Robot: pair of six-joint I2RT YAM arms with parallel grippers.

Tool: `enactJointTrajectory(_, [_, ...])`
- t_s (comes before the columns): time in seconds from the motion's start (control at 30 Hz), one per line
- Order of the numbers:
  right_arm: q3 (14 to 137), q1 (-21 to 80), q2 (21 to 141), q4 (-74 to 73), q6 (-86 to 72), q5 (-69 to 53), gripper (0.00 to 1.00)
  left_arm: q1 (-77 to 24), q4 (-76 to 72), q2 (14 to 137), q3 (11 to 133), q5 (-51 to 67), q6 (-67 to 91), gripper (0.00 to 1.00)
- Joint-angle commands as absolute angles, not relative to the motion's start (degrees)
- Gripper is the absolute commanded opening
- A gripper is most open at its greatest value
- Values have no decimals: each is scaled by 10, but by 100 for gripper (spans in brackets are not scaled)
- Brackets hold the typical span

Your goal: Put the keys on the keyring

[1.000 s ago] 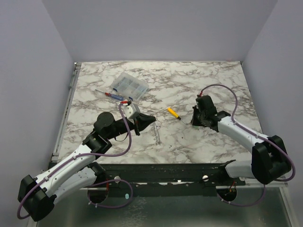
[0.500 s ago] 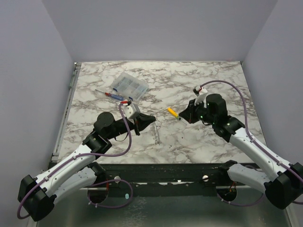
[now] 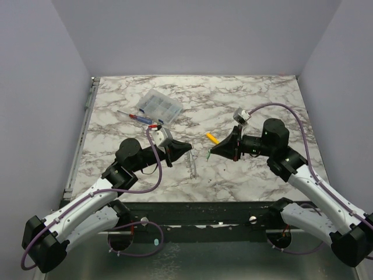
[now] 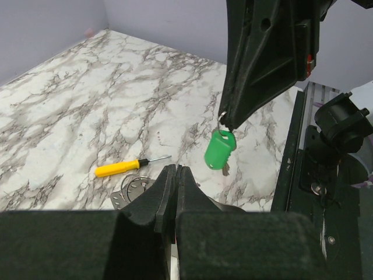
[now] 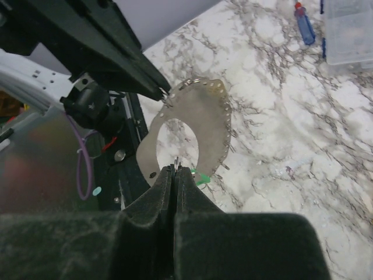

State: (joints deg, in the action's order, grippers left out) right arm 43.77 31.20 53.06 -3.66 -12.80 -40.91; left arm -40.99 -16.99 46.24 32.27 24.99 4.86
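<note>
My left gripper (image 3: 187,147) (image 4: 175,170) is shut on the rim of the keyring (image 3: 193,167) (image 5: 204,125). The keyring is a flat pale grey loop with a big oval hole, and it hangs edge-on above the table in the top view. My right gripper (image 3: 213,151) (image 5: 175,169) faces it from the right. It is shut on the small metal ring of the keys, and the green-headed key (image 3: 208,156) (image 4: 220,150) (image 5: 202,177) dangles below the tips. The two grippers' tips are a short gap apart, and the key hangs just in front of the keyring's hole.
A short yellow screwdriver (image 3: 212,138) (image 4: 119,168) lies on the marble table (image 3: 262,99) just behind the grippers. Further back left are a clear compartment box (image 3: 160,105) (image 5: 349,29) and a red-and-blue screwdriver (image 3: 135,115) (image 5: 304,26).
The right arm has lifted and swung left, carrying the green key up to the left gripper. The left arm and the keyring have stayed in place.
</note>
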Motion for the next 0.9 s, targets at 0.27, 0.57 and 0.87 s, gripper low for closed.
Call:
enactJointTrajectory(0.27, [445,326,520,-5,-118,-503,1,-413,-173,461,345,250,43,0])
enactJointTrajectory(0.57, [481,348,553,-12,-101,-504,1,-421,-173,461,343,249,41,0])
enactJointTrajectory(0.87, [496,354,590,44,-103,-539,1,-428,-174,451,343,268,38,0])
